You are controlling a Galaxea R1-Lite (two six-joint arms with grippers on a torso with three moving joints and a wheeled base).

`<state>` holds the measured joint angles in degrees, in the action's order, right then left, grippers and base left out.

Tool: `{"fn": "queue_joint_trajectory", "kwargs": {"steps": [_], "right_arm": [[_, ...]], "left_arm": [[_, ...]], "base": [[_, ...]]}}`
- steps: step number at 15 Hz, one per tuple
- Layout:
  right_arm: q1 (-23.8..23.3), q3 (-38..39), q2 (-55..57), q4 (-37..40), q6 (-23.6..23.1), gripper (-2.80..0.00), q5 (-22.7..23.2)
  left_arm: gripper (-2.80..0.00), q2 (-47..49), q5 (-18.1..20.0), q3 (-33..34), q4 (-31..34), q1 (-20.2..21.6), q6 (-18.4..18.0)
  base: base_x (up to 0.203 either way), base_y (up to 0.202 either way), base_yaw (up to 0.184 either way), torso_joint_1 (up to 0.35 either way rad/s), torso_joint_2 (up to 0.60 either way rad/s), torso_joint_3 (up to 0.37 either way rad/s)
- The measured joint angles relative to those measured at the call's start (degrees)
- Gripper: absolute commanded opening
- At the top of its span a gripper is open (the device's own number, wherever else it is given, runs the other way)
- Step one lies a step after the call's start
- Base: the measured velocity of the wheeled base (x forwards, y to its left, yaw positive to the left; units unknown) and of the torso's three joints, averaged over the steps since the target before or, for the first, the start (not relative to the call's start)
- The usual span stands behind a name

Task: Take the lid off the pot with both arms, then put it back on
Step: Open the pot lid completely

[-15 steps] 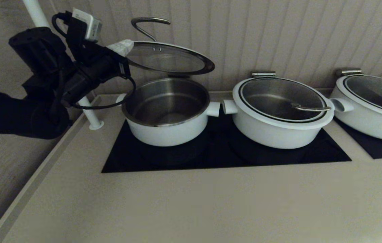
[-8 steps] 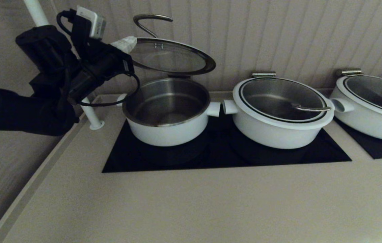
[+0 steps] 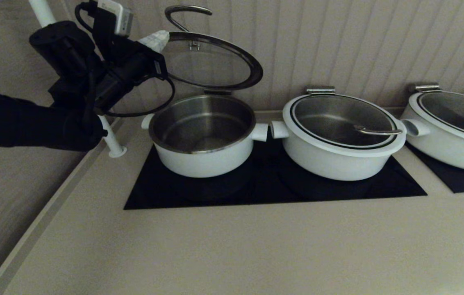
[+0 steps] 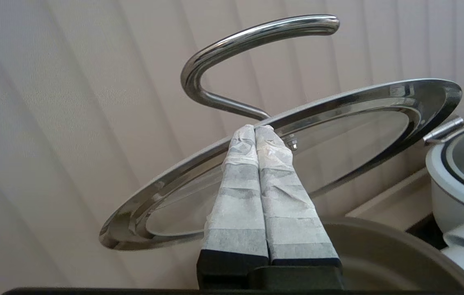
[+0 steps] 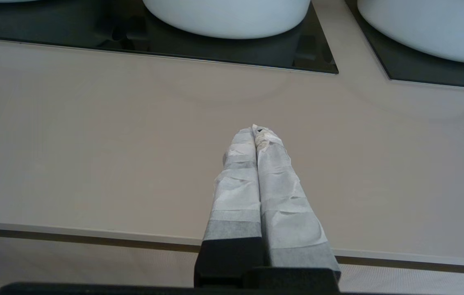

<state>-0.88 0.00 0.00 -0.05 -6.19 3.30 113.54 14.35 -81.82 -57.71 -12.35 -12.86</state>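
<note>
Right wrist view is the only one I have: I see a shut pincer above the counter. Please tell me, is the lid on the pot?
Observer: No. The lid is tilted up above the pot, which stands open.
Operator: Which arm is at the lid?
Observer: The left pincer. It is shut, with its tips against the lid's rim, beside the foot of the steel handle.
Operator: And the pot beside it?
Observer: The middle pot has its own lid on, lying flat.
</note>
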Motion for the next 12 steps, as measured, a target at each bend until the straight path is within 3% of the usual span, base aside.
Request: {"fn": "queue_joint_trajectory", "kwargs": {"steps": [12], "right_arm": [[0.0,0.0,0.0,0.0,0.0,-2.80,0.0]], "left_arm": [[-2.80,4.6,-0.1,-7.2,0.4,-0.5,0.0]], "base": [[0.000,0.000,0.000,0.000,0.00,0.000]]}}
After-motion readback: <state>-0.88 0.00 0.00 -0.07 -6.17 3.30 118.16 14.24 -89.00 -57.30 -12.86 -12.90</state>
